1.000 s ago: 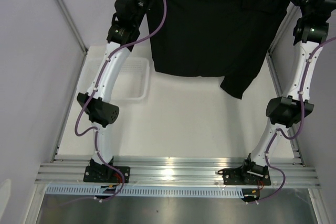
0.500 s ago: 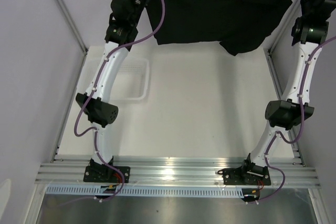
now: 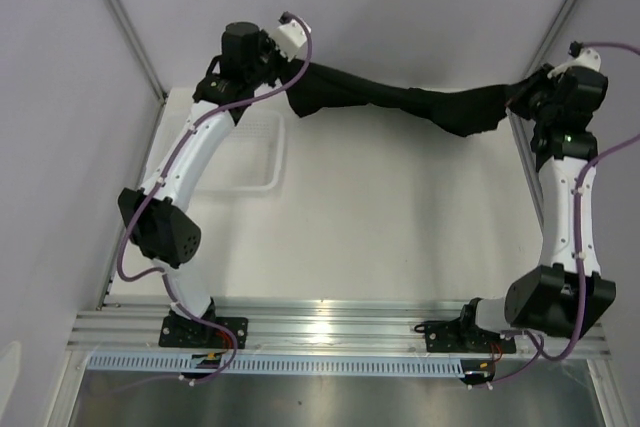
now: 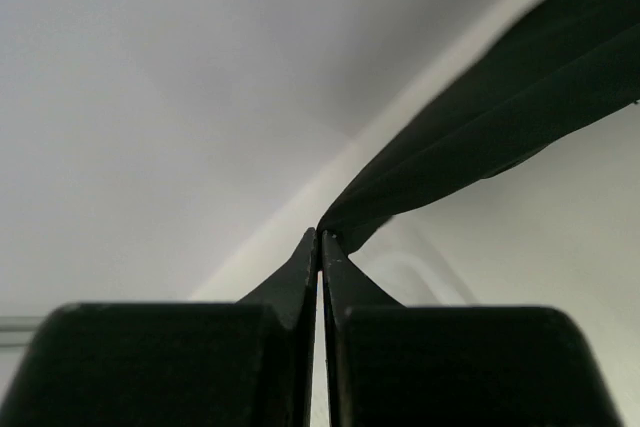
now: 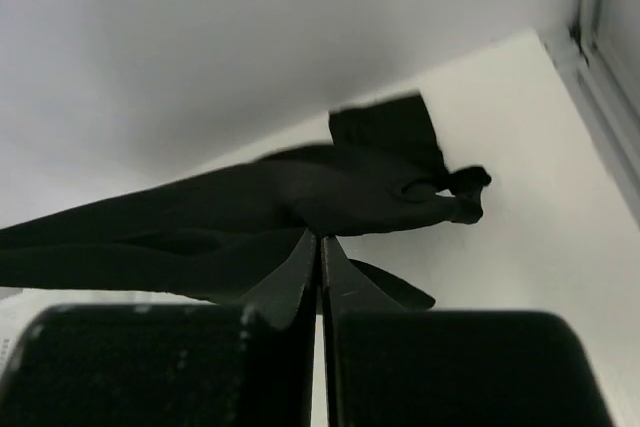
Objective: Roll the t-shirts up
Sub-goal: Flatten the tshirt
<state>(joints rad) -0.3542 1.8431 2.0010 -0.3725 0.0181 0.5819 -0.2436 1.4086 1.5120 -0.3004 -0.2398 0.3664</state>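
Rolling not begun: the t-shirt [image 3: 450, 112] hangs bunched, unrolled, strung between left hand [image 4: 321, 235] and right hand [image 5: 320, 236], each pinching one end.

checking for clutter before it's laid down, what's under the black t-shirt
The t-shirt hangs stretched between the left gripper and right gripper. Below it only bare table shows; the strip directly beneath the cloth is covered.
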